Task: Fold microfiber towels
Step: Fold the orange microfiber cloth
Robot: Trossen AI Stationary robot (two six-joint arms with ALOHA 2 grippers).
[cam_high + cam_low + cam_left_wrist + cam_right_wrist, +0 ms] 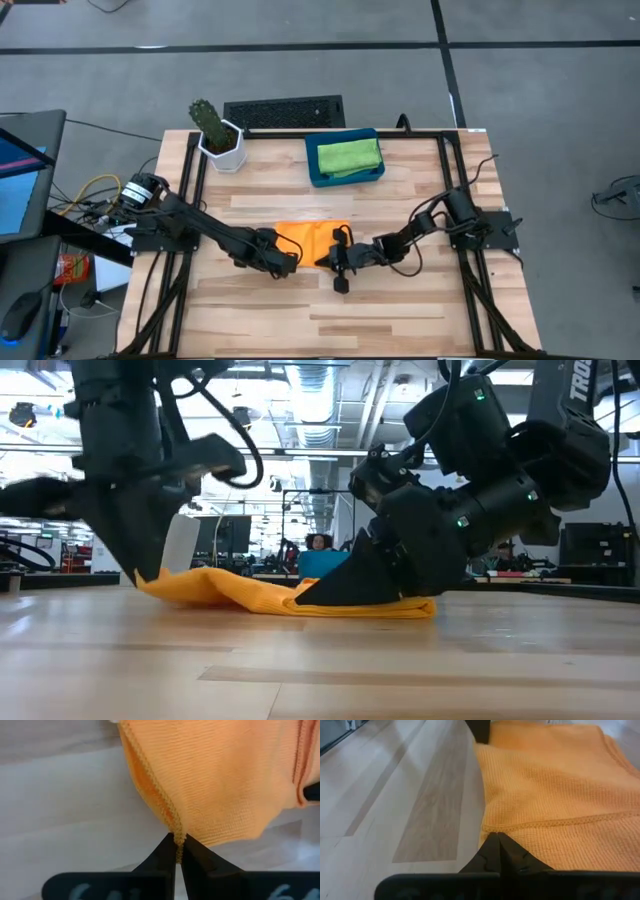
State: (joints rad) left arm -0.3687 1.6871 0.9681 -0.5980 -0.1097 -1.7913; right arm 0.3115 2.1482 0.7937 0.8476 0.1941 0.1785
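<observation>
The left gripper [177, 851] is pinching a hemmed corner and the right gripper [496, 845] is pressing down the hem of the orange towel [312, 240] lying mid-table, and the thin pinch could be slipping free if the arms pull apart.

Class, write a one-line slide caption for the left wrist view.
Left gripper shut on the stitched edge of the orange towel above the wooden table.

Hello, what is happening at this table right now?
Two dark robot arms are folding an orange microfiber towel in the middle of the wooden table. The left pincer is shut on one corner of it, the right pincer on its hemmed edge. A green microfiber towel lies in the dark-blue tray.
</observation>
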